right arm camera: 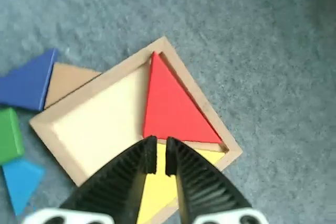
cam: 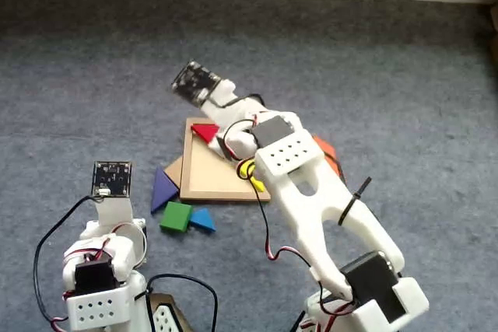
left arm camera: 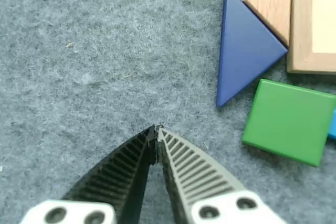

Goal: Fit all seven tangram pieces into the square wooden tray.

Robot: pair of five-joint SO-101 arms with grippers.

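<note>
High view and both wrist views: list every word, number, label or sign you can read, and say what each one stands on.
No text can be read.
The red triangle, blue triangle, green square and wooden tray have plain faces with no marks.
The dark board on the right arm's wrist may carry print, but it is too small to read.

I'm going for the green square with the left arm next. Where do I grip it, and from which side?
Come straight down: the green square lies flat on the carpet. Probably close across the edge facing the tray and the opposite one; carpet shows along both, while the light blue piece crowds another edge. The left gripper is shut, so open it first.
</note>
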